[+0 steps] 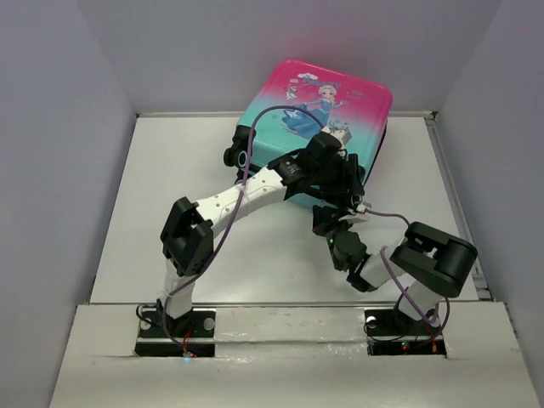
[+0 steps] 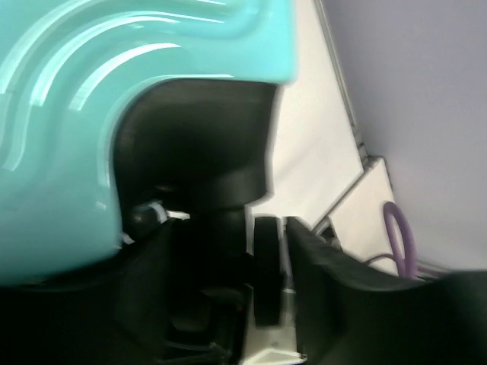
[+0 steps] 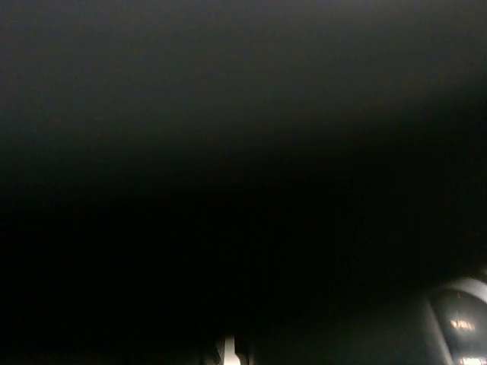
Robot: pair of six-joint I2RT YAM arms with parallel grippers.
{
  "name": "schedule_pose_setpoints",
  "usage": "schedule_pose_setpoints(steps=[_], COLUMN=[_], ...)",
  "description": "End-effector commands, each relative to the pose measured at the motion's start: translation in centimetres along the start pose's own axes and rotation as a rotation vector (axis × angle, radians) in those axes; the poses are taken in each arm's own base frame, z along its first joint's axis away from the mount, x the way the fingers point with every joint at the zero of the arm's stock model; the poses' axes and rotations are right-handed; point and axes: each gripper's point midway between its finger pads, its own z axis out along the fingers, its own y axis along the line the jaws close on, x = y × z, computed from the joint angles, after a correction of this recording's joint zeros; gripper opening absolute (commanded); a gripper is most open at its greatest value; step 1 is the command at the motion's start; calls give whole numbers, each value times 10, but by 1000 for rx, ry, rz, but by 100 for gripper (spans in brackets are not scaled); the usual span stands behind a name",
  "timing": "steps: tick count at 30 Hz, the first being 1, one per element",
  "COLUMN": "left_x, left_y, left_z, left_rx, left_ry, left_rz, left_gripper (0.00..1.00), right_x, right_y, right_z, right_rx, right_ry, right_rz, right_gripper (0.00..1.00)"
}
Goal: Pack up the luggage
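Observation:
The luggage, a pink-to-teal suitcase with a princess print, lies flat at the back of the table with its shell shut. My left gripper reaches over its near right corner. In the left wrist view, the teal shell curves over a black wheel housing. A black wheel stands between my spread fingers, with a thin gap on its right side. My right gripper sits low at the suitcase's near edge, under the left wrist. The right wrist view is almost all black, so its jaws do not show.
Two more black wheels stick out at the suitcase's left end. Grey walls close in the white table on three sides. A purple cable loops over the suitcase. The table's right rail runs beside the right arm.

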Motion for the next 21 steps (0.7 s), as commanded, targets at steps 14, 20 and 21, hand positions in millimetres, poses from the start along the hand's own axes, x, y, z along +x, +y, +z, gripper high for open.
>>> schedule_pose_setpoints(steps=[14,20,21], left_x=[-100,-64,-65], left_y=[139,247,253], left_z=[-275,-287,-280], left_rx=[-416,-700,-687], left_ry=[-626,-523,-507], left_rz=[164,133,144], left_gripper=[99,99,99], right_x=[-8,-6,-6], right_y=[48,46,46], right_z=[-34,-35,-35], right_rx=[-141,-151,-157], right_ry=[124,138,141], right_rz=[22,9,0], right_gripper=[7,7,7])
